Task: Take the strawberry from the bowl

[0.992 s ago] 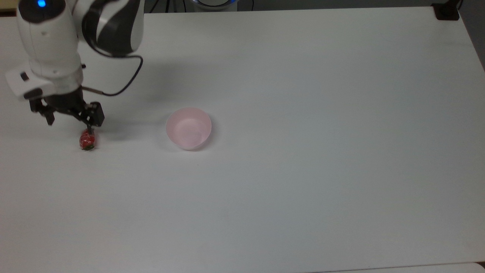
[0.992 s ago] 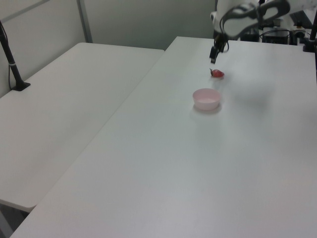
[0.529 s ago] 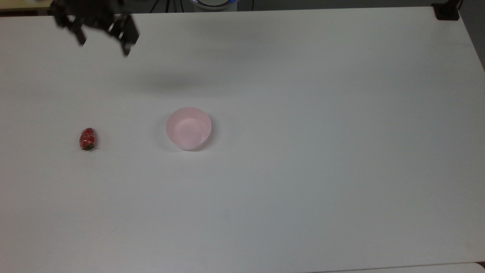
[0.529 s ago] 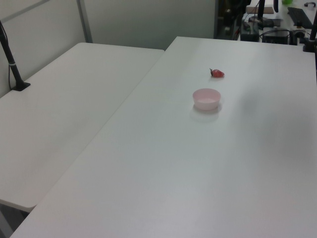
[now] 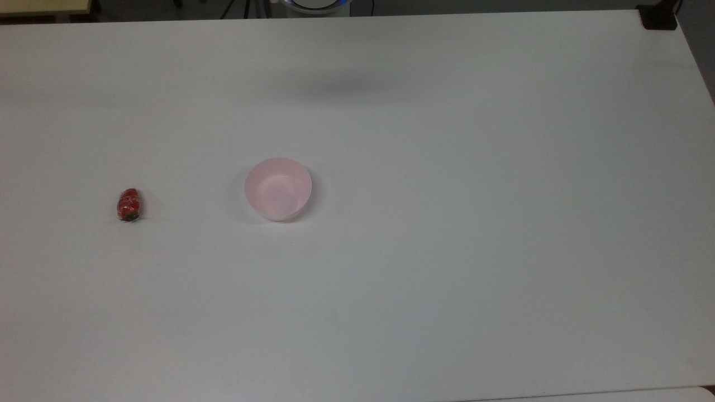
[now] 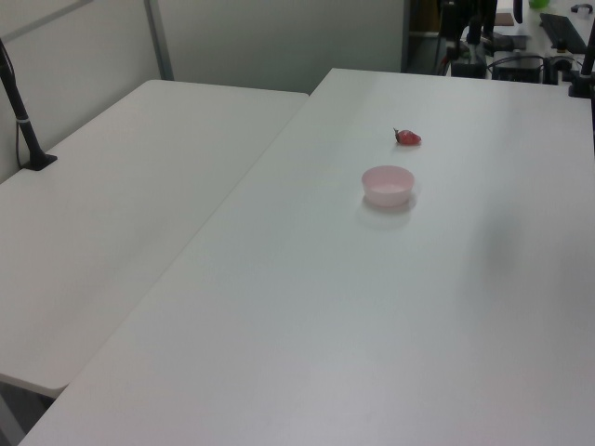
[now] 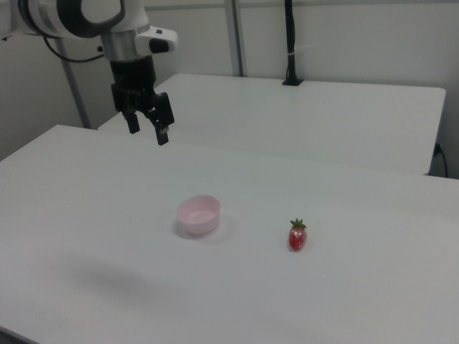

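Just a wide white desk (image 5: 447, 251) here. Small round pale pink plastic bowl (image 5: 277, 188) sitting left of centre in the top view, nothing inside. Little glossy red strawberry (image 5: 129, 205) lying well apart, further left, green end down.

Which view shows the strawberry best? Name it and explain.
The right view: the strawberry lies on the table, clear of the bowl, with its red body and green leafy end distinct. The top view shows it from above, leaf end barely visible. The left view shows it as a small far-off red shape.
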{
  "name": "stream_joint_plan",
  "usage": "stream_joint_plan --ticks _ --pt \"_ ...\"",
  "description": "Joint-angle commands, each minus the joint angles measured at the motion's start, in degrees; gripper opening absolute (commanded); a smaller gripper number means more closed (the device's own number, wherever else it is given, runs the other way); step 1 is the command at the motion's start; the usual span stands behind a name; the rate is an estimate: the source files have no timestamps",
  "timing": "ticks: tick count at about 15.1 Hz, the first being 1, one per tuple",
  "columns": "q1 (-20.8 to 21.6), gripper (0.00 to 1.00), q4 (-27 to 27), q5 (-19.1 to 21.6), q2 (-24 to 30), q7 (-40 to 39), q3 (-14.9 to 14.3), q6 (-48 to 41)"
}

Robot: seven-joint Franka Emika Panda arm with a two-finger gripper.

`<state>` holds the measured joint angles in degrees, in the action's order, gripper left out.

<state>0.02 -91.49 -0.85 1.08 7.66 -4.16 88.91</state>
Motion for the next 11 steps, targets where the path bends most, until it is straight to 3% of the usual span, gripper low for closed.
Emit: stream_joint_plan --ticks 1,6,11 --pt "2.18 1.00 -3.43 1.03 1.73 -1.50 -1.91 6.08" --pt "1.39 1.00 -3.34 1.29 1.55 -9.75 -1.91 7.33" --pt "1.47 1.00 -2.99 1.73 1.55 -10.82 -1.91 7.33"
